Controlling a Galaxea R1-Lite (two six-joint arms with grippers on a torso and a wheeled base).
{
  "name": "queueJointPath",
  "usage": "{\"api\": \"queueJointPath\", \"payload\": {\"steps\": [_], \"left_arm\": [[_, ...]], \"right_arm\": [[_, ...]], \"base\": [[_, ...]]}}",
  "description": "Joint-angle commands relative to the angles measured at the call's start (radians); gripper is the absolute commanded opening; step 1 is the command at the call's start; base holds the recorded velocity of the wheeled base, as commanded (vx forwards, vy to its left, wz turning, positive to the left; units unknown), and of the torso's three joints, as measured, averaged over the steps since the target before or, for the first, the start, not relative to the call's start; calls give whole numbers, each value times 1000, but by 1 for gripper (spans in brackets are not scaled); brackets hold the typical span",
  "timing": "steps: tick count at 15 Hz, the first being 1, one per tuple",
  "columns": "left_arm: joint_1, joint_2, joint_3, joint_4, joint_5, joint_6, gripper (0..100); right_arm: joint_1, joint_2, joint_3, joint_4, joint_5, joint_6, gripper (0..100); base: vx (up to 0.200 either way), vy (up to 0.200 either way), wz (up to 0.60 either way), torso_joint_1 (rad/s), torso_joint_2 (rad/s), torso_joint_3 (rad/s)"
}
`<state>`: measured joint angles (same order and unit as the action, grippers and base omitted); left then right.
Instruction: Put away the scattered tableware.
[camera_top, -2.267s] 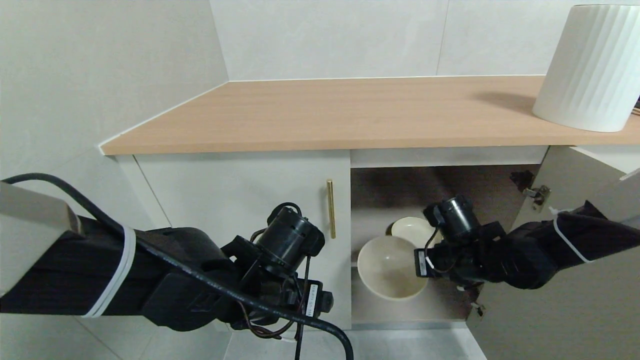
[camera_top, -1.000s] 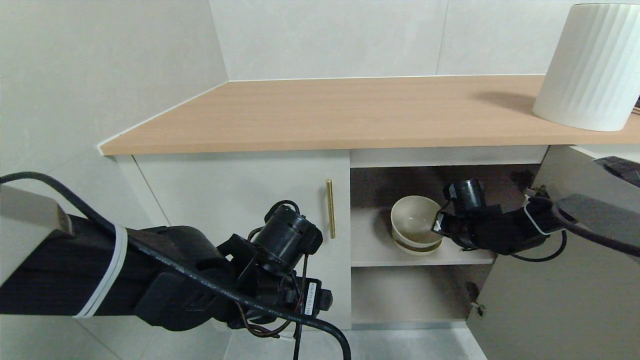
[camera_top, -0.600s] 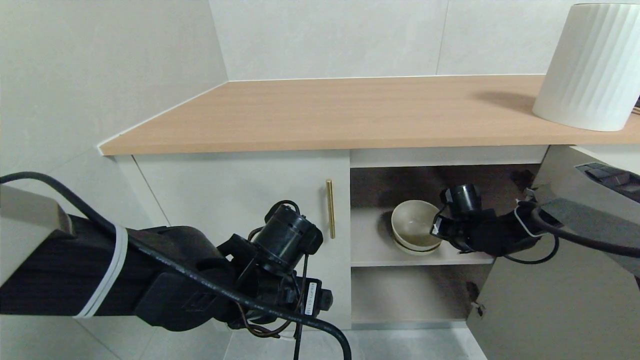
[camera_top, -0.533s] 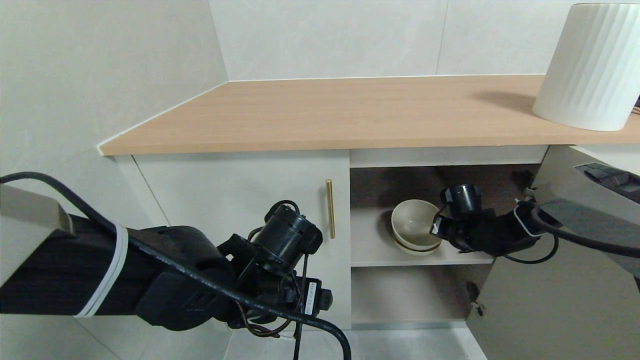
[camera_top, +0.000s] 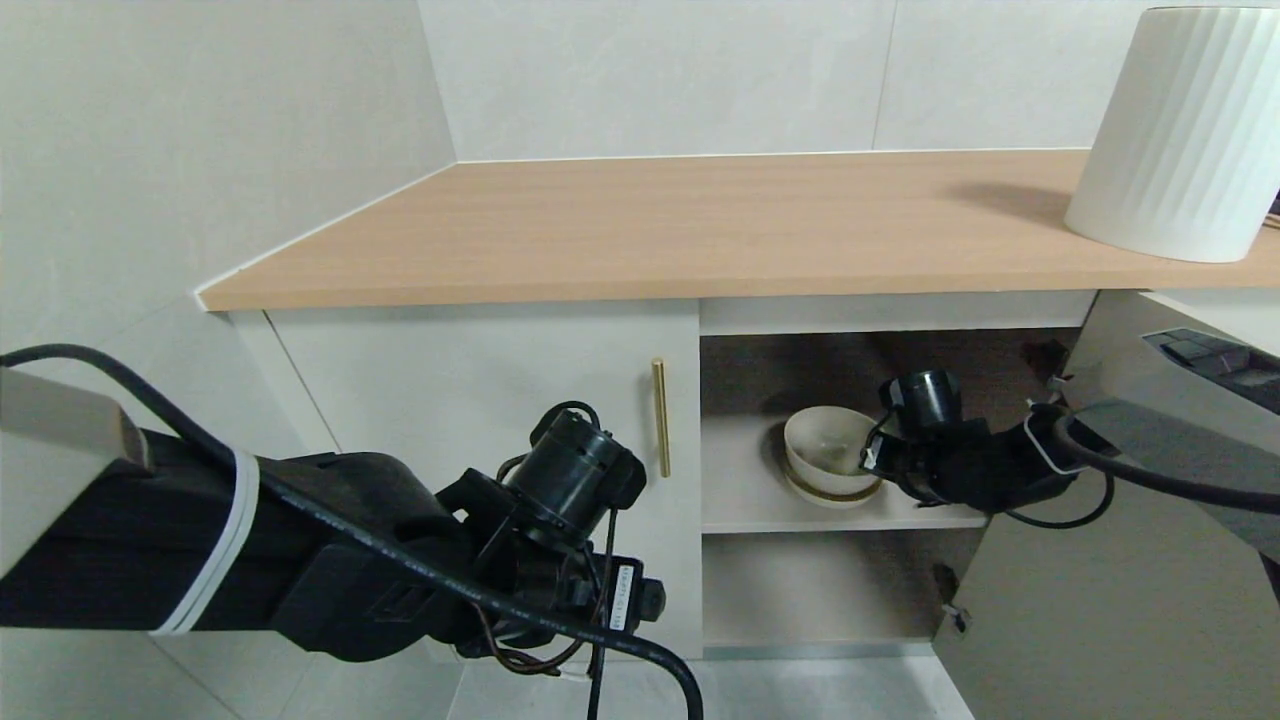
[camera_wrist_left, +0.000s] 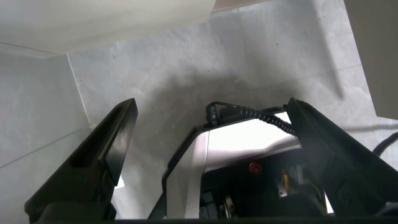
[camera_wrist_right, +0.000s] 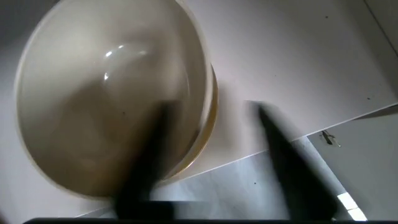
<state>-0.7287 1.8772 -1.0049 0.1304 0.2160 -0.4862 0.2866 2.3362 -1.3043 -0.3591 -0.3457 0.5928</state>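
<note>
A cream bowl (camera_top: 822, 445) sits nested in a second bowl (camera_top: 830, 493) with a brownish rim, on the middle shelf (camera_top: 740, 490) of the open cupboard. My right gripper (camera_top: 872, 462) is at the bowl's right rim. In the right wrist view the gripper (camera_wrist_right: 214, 162) is open, one finger over the inside of the cream bowl (camera_wrist_right: 93, 112), the other outside its wall, with the lower bowl's rim (camera_wrist_right: 210, 127) below. My left gripper (camera_wrist_left: 211, 162) hangs low in front of the closed left door, open and empty, pointing at the floor.
The cupboard's right door (camera_top: 1100, 600) stands swung open beside my right arm. The closed left door carries a brass handle (camera_top: 660, 418). A white ribbed cylinder (camera_top: 1180, 130) stands on the wooden countertop (camera_top: 650, 220). The bottom shelf (camera_top: 810, 590) is bare.
My right gripper lowered the cream bowl from in front of the cupboard onto the shelf, into the other bowl, where it has settled more level. The left arm has not moved.
</note>
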Motion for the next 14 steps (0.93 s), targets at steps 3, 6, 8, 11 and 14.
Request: {"api": "queueJointPath", "payload": {"steps": [3,6,8,11,14], "left_arm": [[0,2,0,0,0,0,100],[0,-1,0,0,0,0,100],[0,-6,0,1,0,-3,100],[2,-82,8,1,31,-25,100],[42,-256,45,0,36,-20,100]], "right_arm": [[0,-3,3,0,1,1,100],[2,-15,10,0,1,1,100],[8,-40,40,2,1,-1,100],[54,-241,203,20,57,-27,100],[111,-525,419,54,149,-136,100]], "base": [[0,0,0,0,0,0],[0,0,0,0,0,0],[0,0,0,0,0,0],[0,0,0,0,0,0],[0,0,0,0,0,0]]}}
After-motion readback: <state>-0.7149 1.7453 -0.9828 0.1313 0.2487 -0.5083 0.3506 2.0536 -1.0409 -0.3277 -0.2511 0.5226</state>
